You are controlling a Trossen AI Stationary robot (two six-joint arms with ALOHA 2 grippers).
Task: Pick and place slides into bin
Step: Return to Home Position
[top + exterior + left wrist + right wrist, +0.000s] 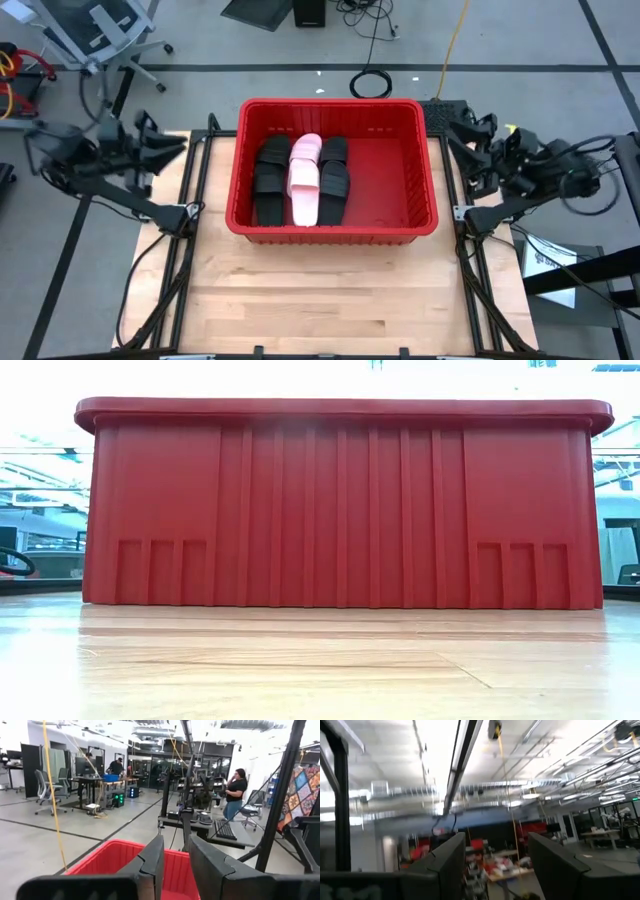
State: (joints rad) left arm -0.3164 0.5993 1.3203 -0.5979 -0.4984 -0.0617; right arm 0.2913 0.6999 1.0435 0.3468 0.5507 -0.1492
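The left claw (172,150) hangs at the left of the high view, near the upper-left corner of the table (330,300) and just left of the bin (330,104). Its wrist view shows the fingers (150,865) parted by a narrow gap, pinching nothing. The right claw (468,140) sits at the frame's right, beyond the bin's right wall, with its fingers (447,862) half open and empty. The slides (304,180) lie in the bin's left half, pink between black ones, touched by neither claw.

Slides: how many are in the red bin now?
3, in the red plastic bin's left half: one black slide leftmost, one pale pink slide in the middle, one black beside it. They overlap.
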